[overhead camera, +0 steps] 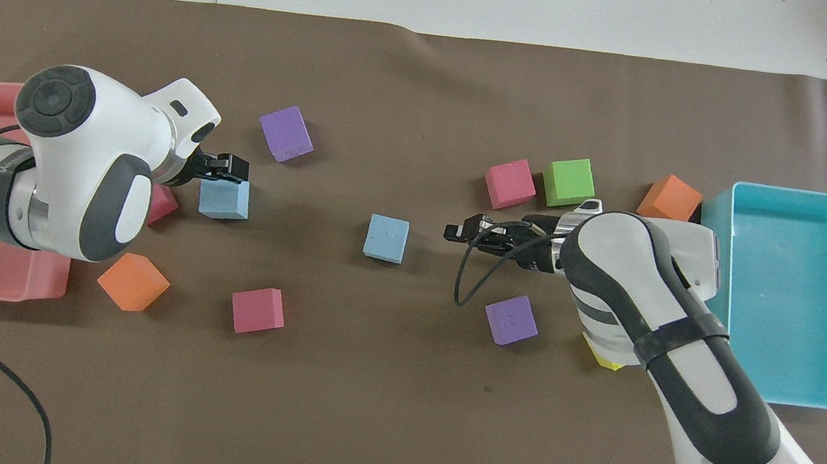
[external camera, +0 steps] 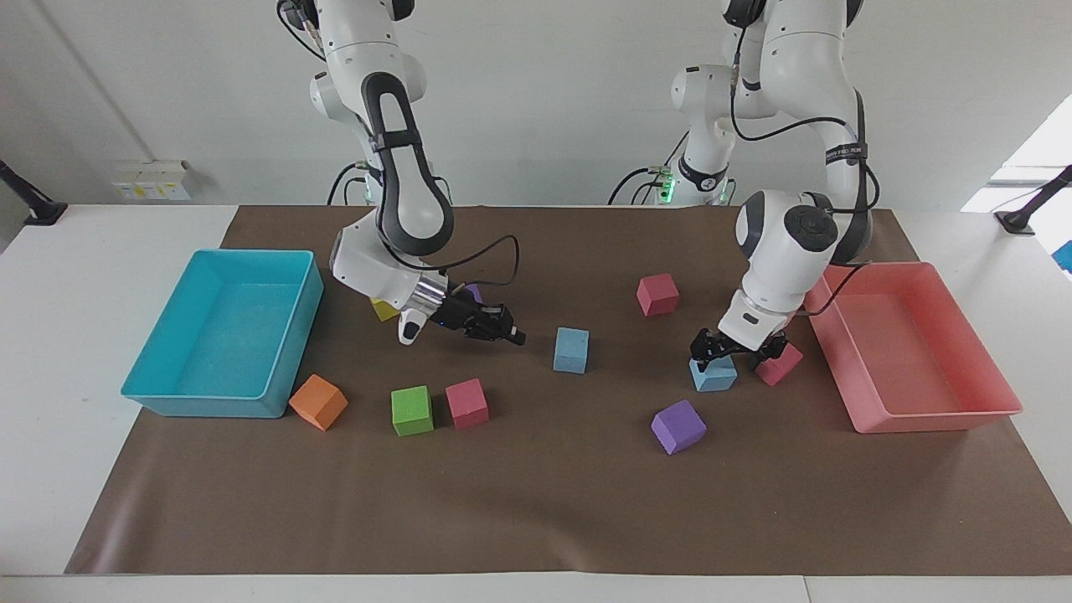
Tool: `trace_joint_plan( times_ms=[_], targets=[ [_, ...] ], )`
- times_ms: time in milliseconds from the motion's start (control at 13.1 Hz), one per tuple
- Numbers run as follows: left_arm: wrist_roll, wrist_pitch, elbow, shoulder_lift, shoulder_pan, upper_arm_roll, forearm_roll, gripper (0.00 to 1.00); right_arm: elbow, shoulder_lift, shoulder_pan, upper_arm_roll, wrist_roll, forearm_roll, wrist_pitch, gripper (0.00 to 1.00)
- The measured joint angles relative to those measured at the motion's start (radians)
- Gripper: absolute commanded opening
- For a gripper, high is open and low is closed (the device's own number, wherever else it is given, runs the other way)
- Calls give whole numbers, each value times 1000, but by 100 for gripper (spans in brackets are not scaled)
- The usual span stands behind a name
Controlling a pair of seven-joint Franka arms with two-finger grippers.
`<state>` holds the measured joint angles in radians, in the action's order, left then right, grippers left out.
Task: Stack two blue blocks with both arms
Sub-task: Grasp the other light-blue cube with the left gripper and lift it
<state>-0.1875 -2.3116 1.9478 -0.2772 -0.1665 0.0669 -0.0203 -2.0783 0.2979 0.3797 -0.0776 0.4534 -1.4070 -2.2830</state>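
The blue blocks sit apart: my left gripper (external camera: 724, 358), fingers spread, hovers above one (external camera: 713, 374) beside the pink cube (external camera: 779, 364) to grasp it; my right gripper (external camera: 512, 335), clenched empty, points at the mid-mat one (external camera: 571, 349), the likely base.

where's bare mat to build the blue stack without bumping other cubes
Widest bare patch: the brown mat farther from the robots than the green cube and purple cube. A smaller gap lies around the middle blue block. It is crowded at the left arm's end, where the left pincer hovers above the second blue block beside a pink cube.
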Motion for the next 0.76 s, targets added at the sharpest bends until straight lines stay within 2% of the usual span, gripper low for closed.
trace_joint_plan(
  times_ms=[535,612,688,765],
  targets=[
    [0,-8,49,-1,-6,3,0,100,-17,53,4,4,57,-81,0,0],
    [0,-9,52,-1,-14,4,0,83,-17,54,4,4,70,-81,0,0],
    [-2,-9,54,-2,-19,5,0,43,-17,54,7,4,76,-81,0,0],
    [-4,-10,55,-2,-22,5,0,8,-17,54,11,5,81,-81,0,0]
  ],
)
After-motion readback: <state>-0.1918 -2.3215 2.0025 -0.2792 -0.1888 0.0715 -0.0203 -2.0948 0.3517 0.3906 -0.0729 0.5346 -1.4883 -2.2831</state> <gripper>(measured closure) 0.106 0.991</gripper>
